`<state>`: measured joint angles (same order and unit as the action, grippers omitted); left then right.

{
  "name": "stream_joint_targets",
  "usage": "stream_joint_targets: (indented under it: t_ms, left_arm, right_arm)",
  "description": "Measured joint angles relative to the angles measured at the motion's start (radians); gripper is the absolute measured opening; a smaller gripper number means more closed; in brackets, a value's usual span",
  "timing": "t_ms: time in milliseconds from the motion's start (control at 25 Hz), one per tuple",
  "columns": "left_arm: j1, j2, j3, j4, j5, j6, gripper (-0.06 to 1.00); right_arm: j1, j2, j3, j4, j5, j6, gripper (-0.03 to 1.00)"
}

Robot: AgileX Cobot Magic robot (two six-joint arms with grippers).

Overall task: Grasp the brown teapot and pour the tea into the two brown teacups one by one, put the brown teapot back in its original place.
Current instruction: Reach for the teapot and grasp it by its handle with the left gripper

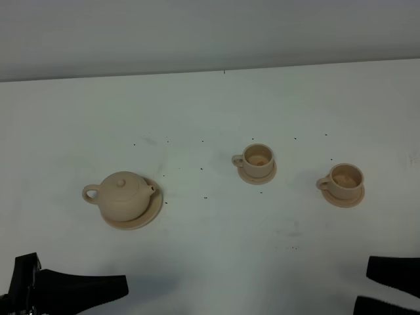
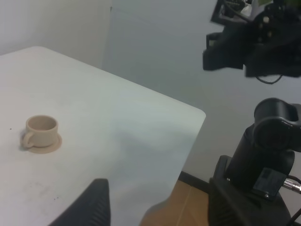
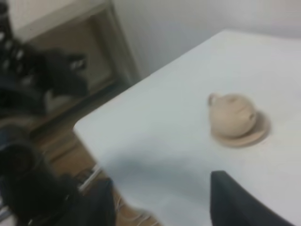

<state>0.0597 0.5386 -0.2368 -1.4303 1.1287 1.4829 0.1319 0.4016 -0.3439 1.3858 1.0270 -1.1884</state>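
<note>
The brown teapot (image 1: 123, 195) sits upright on its wide saucer (image 1: 149, 215) at the table's left, lid on, handle to the left; the right wrist view also shows this teapot (image 3: 231, 115). Two brown teacups stand on small saucers, one at the centre (image 1: 258, 157) and one to the right (image 1: 346, 178). One teacup (image 2: 41, 132) shows in the left wrist view. My left gripper (image 1: 119, 295) is low at the front left, open and empty, well short of the teapot. At the front right, my right gripper (image 1: 364, 287) is open with nothing between its fingers (image 3: 235, 197).
The white table (image 1: 210, 243) runs back to a pale wall. Its right edge (image 2: 188, 141) drops to a wooden floor, where the other arm's black base (image 2: 263, 160) stands. Dark equipment (image 3: 42, 80) sits beyond the table's left edge.
</note>
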Motion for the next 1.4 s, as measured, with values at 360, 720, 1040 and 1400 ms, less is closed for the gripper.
stream_joint_targets:
  t_ms: [360,720,1040,1400]
  left_arm:
    - [0.0,0.0,0.0,0.0,-0.006,0.001,0.48]
    - [0.0,0.0,0.0,0.0,-0.008,0.001,0.48]
    - [0.0,0.0,0.0,0.0,-0.005,0.001,0.48]
    - [0.0,0.0,0.0,0.0,-0.003,0.001,0.48]
  right_arm:
    - [0.0,-0.027,-0.009,0.063,-0.11,-0.089,0.08]
    - [0.0,-0.232,-0.08,0.048,-0.523,-0.03,-0.01]
    - [0.0,-0.333,-0.147,-0.549,-0.559,0.55,-0.01]
    - [0.0,-0.333,-0.392,-1.364,0.002,1.172,-0.01]
